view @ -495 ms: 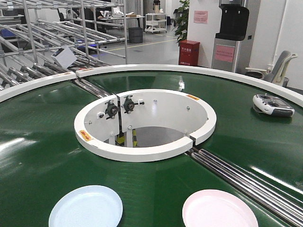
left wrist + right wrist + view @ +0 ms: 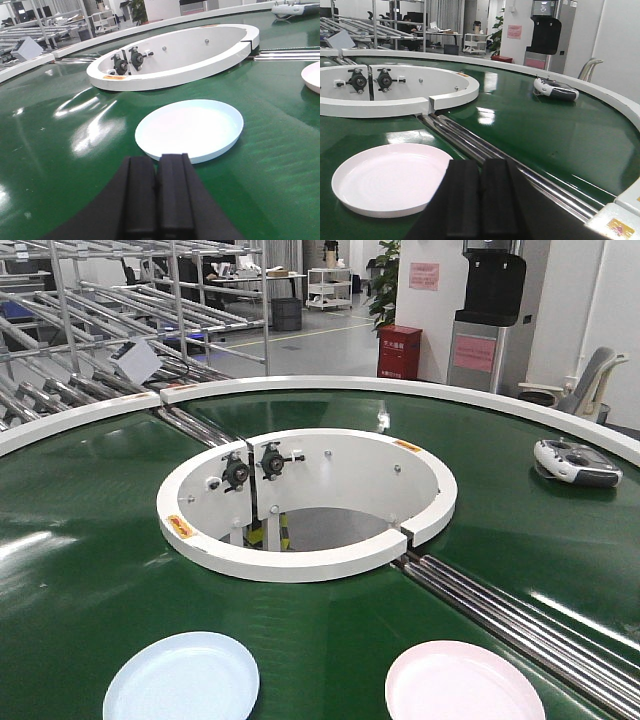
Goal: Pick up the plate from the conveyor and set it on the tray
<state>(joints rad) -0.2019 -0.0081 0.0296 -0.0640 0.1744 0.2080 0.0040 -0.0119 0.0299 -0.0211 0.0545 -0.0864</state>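
One blue plate before left fingers | pink plate before right fingers

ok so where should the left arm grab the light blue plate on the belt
Grip the round, shallow light blue plastic plate by its raised near rim, one finger inside, one outside. It lies flat on the glossy dark green conveyor belt, so only the rim offers a pinch. The shut left end effector faces that edge: open it, then come in low from there.
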